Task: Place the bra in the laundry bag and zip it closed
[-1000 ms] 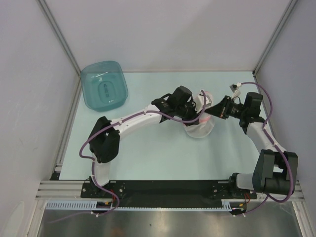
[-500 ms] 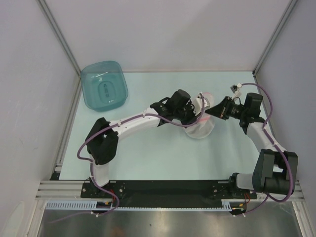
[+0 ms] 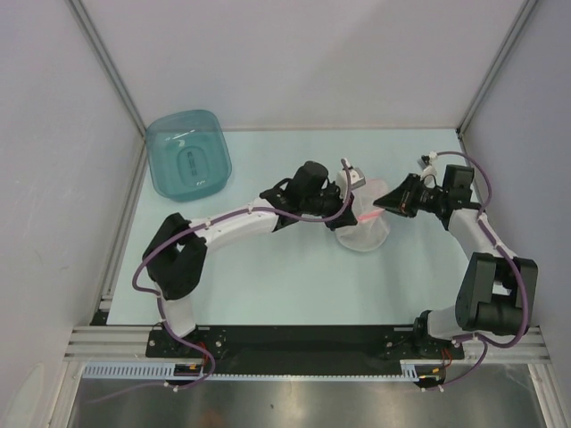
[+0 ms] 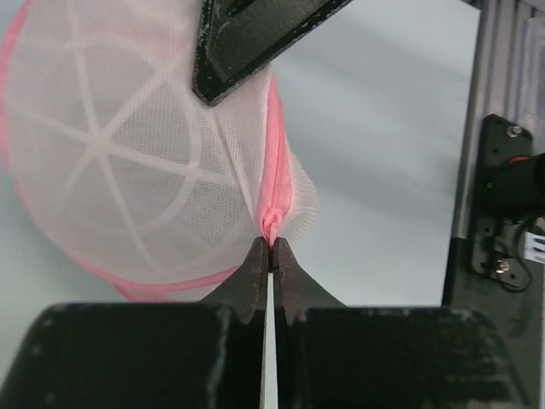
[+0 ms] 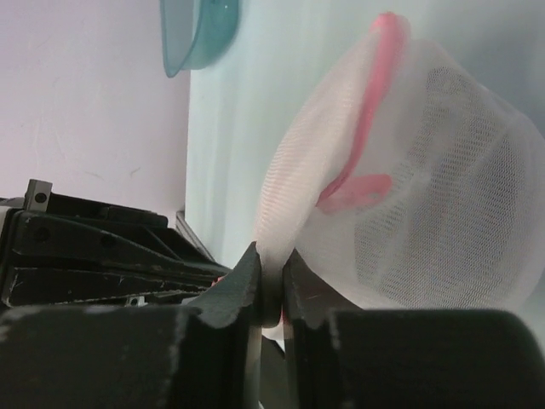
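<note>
The laundry bag (image 3: 364,230), a white mesh pouch with pink zipper trim, sits mid-table between both arms. In the left wrist view my left gripper (image 4: 271,245) is shut, pinching the pink trim at the near edge of the laundry bag (image 4: 128,170). From above, the left gripper (image 3: 355,208) reaches the bag from the left and the right gripper (image 3: 382,210) from the right. My right gripper (image 5: 271,266) holds a fold of white mesh of the laundry bag (image 5: 443,187) between its nearly closed jaws. The bra is hidden or out of view.
A teal translucent tub (image 3: 187,153) stands at the back left of the table, and its rim also shows as the tub (image 5: 200,30) in the right wrist view. Grey walls with metal posts enclose the table on three sides.
My left gripper has closed on the pink trim and its wrist has shifted left. The right wrist has turned slightly, still at the bag.
</note>
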You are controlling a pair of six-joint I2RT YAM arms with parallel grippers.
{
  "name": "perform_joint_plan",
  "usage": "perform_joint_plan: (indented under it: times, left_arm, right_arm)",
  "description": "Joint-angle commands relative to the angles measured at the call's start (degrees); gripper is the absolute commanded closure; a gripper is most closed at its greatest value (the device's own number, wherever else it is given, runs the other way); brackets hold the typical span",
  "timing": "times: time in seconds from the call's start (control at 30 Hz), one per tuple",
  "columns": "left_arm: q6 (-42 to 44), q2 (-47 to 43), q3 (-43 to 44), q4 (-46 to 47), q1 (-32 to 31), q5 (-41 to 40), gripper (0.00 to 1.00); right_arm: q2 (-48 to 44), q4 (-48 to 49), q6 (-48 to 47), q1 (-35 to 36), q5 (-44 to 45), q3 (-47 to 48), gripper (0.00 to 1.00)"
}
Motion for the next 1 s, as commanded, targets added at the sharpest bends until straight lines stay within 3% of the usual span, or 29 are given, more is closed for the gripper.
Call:
perform_joint_plan:
  times: [0.0, 0.17, 0.27, 0.4, 0.53, 0.73, 0.97]
  left_arm:
    - [-8.2, 0.8, 3.2, -1.7, 0.6, 8.3, 1.00]
    - [-14.4, 3.6, 8.2, -2.0, 0.9, 9.4, 1.00]
    - [-17.5, 4.5, 8.9, -0.7, 1.0, 10.8, 1.00]
    - [-20.8, 3.9, 7.2, 2.6, 0.9, 11.9, 1.00]
    - [-20.9, 2.9, 6.1, 3.7, 0.8, 12.0, 1.00]
    - [-20.4, 1.5, 5.3, 3.9, 0.6, 13.9, 1.00]
    - [-17.7, 3.0, 8.6, -0.4, 0.6, 17.7, 1.00]
  right_arm:
    - [-1.3, -9.0, -7.3, 0.9, 9.1, 6.4, 0.71]
    - [-9.3, -21.2, -3.5, 3.3, 27.1, 5.6, 0.36]
    - [-16.3, -24.1, -0.3, 2.8, 33.6, 3.9, 0.27]
    - [-21.3, -25.6, 3.5, 3.2, 32.9, 2.0, 0.24]
    - [-23.3, -21.4, 9.3, 5.6, 30.1, -1.7, 0.25]
    - [-23.3, -11.4, 18.7, 8.7, 29.9, -5.3, 0.37]
    - [-20.7, -8.5, 19.8, 12.8, 32.5, -5.1, 0.66]
